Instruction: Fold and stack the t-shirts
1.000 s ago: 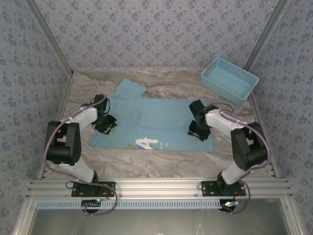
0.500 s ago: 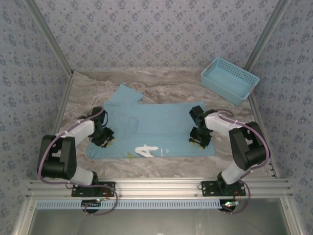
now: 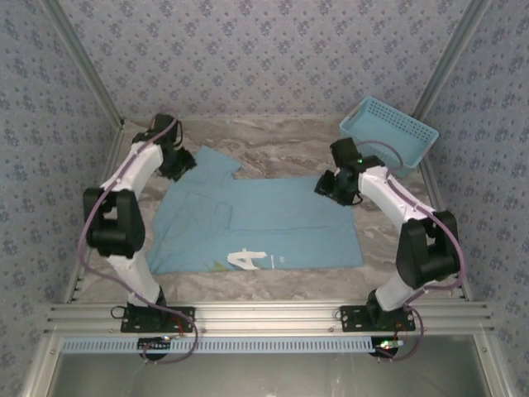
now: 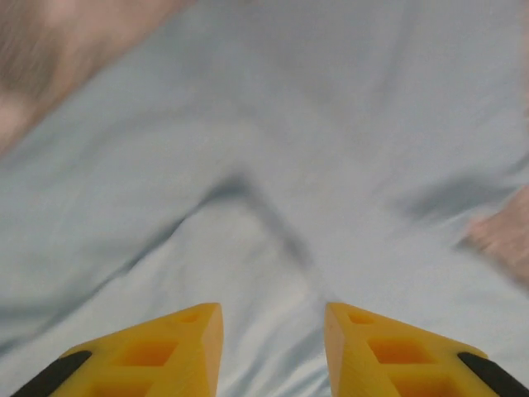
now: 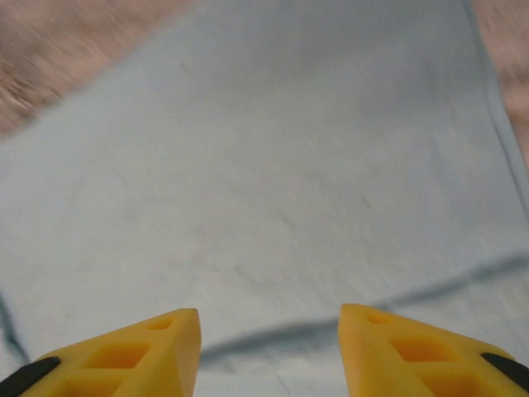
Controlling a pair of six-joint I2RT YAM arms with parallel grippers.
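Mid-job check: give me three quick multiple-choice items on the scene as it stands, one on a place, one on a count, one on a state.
1. Where does the basket sit?
A) at the far right corner of the table
B) at the near left corner
C) between the arm bases

2. How many garments lie on the table?
A) three
B) one
C) none

3. How do the left gripper and the right gripper stand?
A) both open, holding nothing
B) both shut on cloth
C) left shut, right open

Answers:
1 A: the top view shows it at the far right corner, apart from the cloth.
2 B: a single t-shirt lies spread flat.
3 A: each wrist view shows the jaws apart above the cloth, with nothing between them.
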